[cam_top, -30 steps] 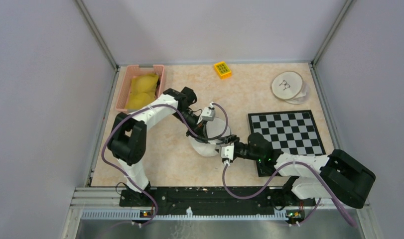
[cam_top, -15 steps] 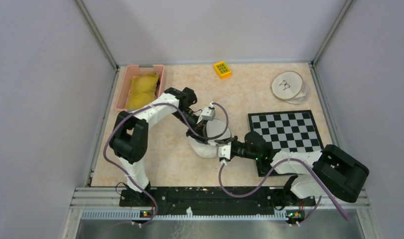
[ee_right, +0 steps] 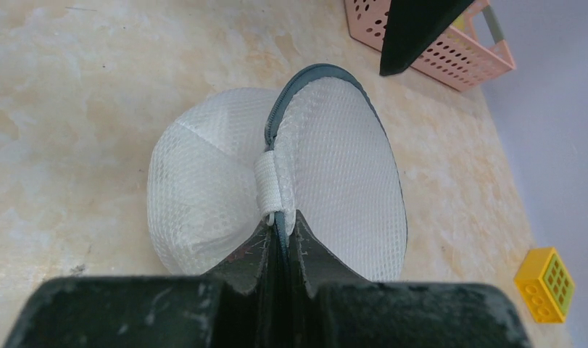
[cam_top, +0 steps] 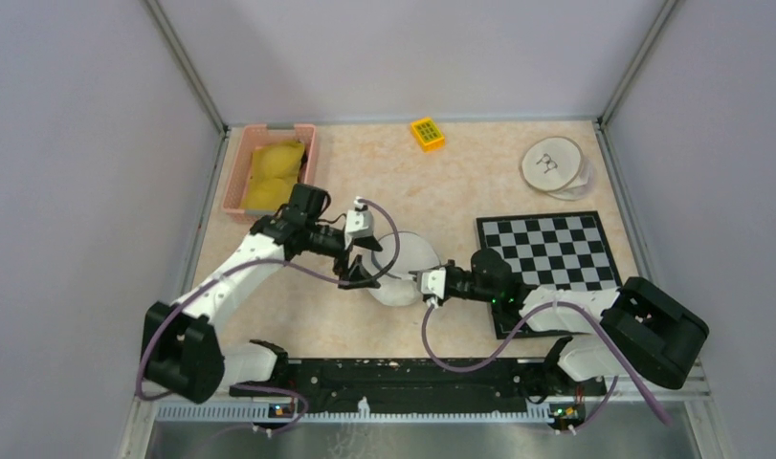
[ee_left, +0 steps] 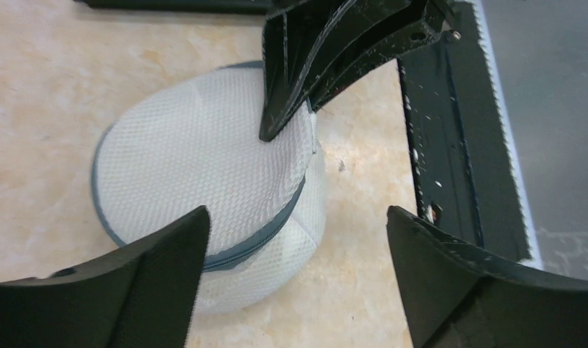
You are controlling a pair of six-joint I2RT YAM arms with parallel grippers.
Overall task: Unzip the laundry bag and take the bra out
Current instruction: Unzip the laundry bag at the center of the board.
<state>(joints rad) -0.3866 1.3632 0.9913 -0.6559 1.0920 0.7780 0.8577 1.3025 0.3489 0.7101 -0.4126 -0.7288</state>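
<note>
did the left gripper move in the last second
Yes. The left gripper drew leftward off the laundry bag, farther from the checkerboard.

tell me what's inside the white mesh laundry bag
None of the contents show. The laundry bag is dense white mesh with a grey zipper along its rim. The right tool pinches its edge, and whatever is inside is covered.

We see a robotics lab test cell: plain grey panels (cam_top: 77, 143) in aluminium framing enclose a tabletop (cam_top: 479, 172) strewn with unrelated props, a chessboard (cam_top: 548, 253), a yellow block (cam_top: 427, 134).
</note>
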